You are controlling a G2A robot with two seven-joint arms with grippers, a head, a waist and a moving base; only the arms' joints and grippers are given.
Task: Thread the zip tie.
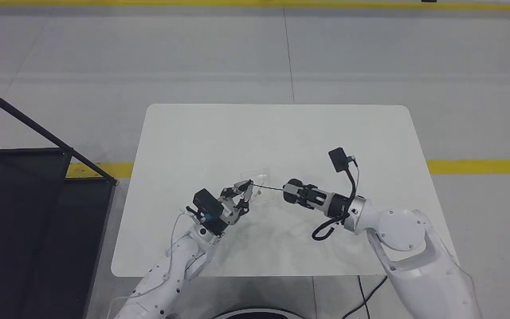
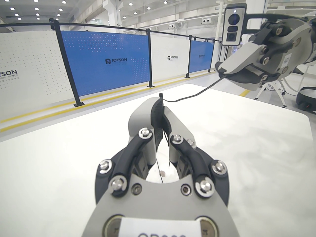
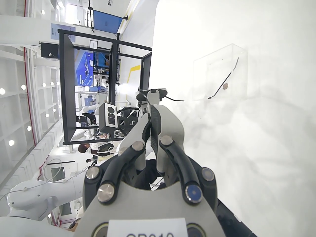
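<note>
The zip tie (image 1: 268,187) is gripped at both ends by closed jaws, stretched mid-frame, presumably for aligned threading.

I see a white table (image 1: 335,143) with a small clear box (image 3: 214,75) standing on it. A yellow floor line (image 1: 470,166) runs past the table's sides. Blue-and-white barrier panels (image 2: 106,60) stand beyond the table.
</note>
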